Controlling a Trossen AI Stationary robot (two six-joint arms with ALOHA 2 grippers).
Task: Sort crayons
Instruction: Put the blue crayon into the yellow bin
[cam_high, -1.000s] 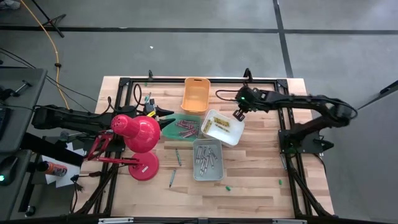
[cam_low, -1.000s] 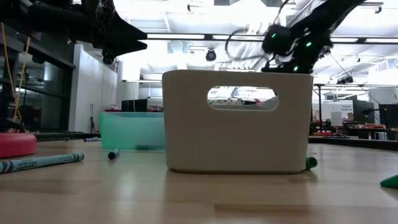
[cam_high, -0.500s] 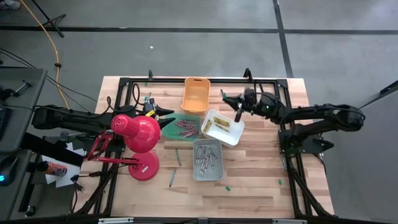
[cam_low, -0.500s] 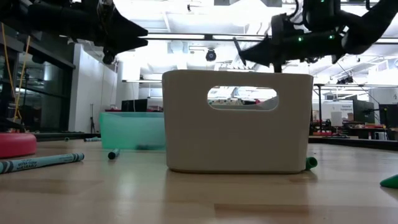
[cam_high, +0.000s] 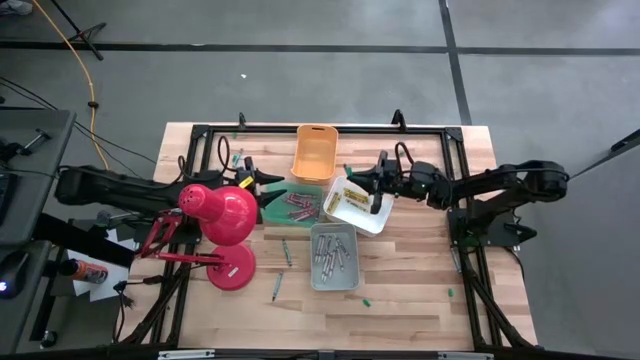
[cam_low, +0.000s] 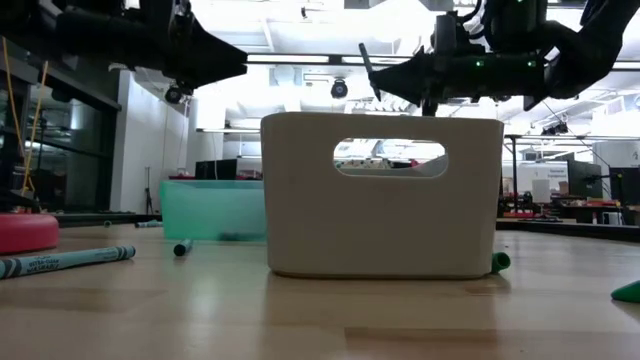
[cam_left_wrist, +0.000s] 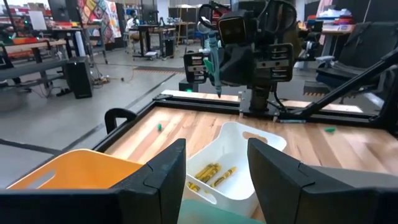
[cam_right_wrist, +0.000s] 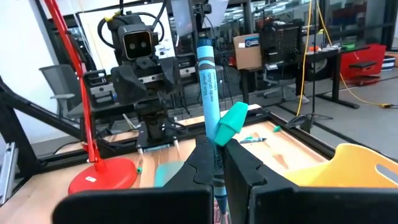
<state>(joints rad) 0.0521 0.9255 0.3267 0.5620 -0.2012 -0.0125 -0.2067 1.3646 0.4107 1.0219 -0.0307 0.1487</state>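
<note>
Above the white bin (cam_high: 358, 205), the right gripper (cam_right_wrist: 214, 163) is clenched mid-shaft on a blue crayon (cam_right_wrist: 207, 78), apparently light, stiff, waxy and brittle; left gripper (cam_left_wrist: 214, 163) hangs released.

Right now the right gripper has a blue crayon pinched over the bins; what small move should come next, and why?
Probably carry it on toward the green bin before letting go. The right gripper is shut on the blue crayon above the white bin, which holds yellow crayons, so a drop here would likely mix colours. The left gripper waits open by the green bin.
</note>
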